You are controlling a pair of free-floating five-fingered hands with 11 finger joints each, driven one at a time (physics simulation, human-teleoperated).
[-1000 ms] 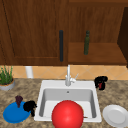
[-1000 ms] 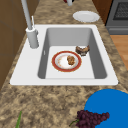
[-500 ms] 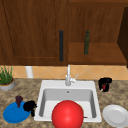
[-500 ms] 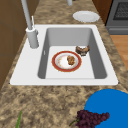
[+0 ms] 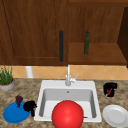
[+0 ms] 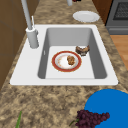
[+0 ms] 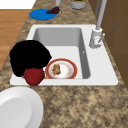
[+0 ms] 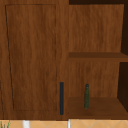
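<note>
Two hands | right hand curled round red apple, beside sink rim | left hand curled, at blue plate edge

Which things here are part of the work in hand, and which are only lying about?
In hand:
right hand, its fingers curled round a red apple
left hand, at the edge of the blue plate with the grapes

Lying about:
white plate
red-rimmed plate in the sink
tap
green bottle
potted plant
</note>
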